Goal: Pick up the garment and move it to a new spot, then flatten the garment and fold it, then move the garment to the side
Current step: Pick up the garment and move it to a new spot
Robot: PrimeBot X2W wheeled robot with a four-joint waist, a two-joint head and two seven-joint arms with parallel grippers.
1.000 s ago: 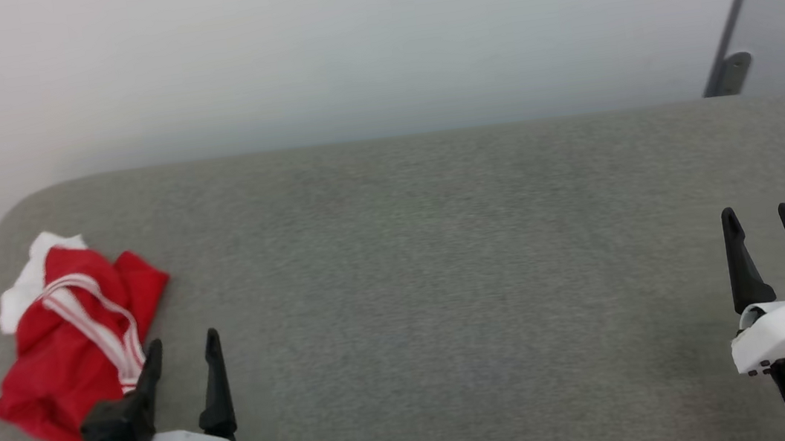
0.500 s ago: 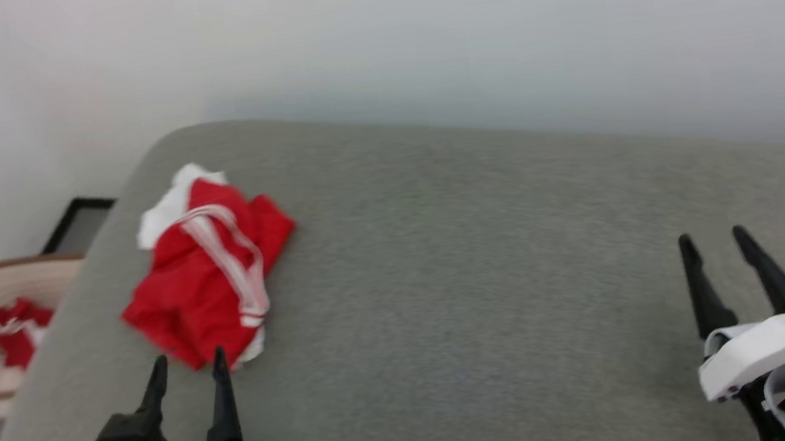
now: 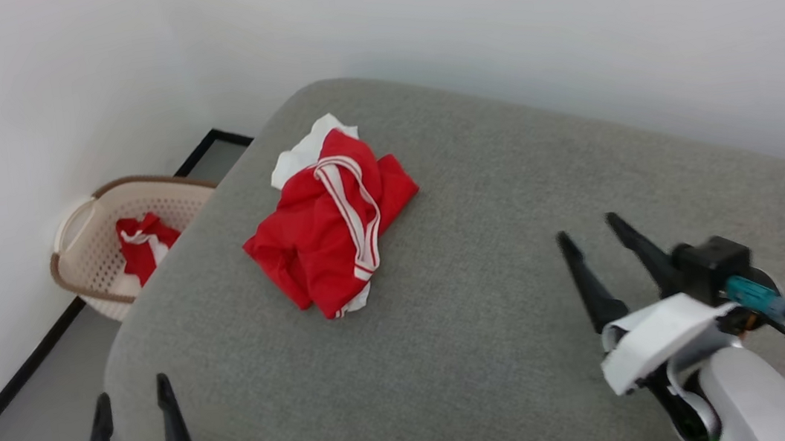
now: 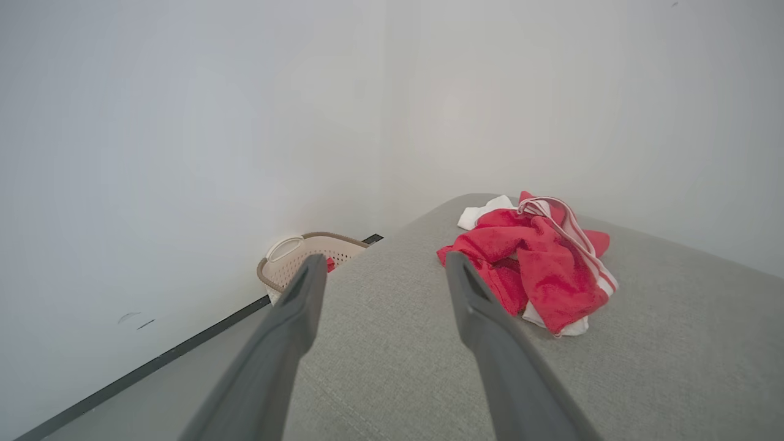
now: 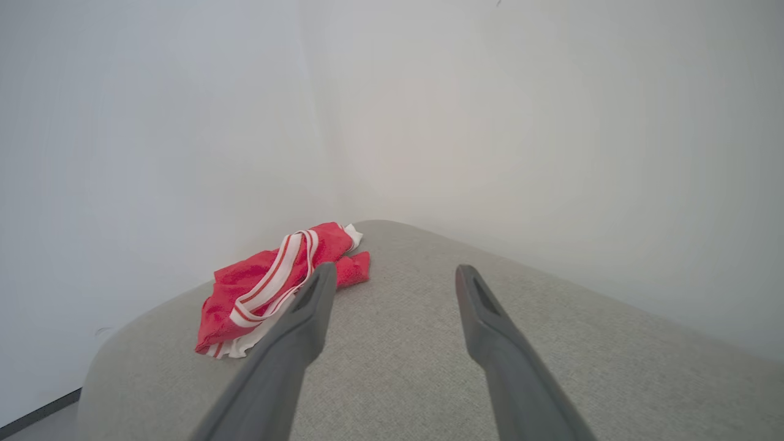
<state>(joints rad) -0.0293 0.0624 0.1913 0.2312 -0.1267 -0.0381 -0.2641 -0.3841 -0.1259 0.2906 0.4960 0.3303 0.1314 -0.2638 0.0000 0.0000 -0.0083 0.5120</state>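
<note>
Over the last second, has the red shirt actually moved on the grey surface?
No. The garment keeps the same crumpled shape by the same rounded corner of the grey surface; the head camera turned, which shifted the whole picture.

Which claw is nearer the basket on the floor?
Left. The left gripper hangs on the same side of the garment as the basket; the right gripper, on the opposite side.

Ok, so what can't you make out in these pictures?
Garment: crumpled, its own folds hide its full shape, all views.
Red cloth in the basket, head view: too small to identify; the grey surface covers the basket's side.
Left gripper, head view: body cut off by the bottom edge.
</note>
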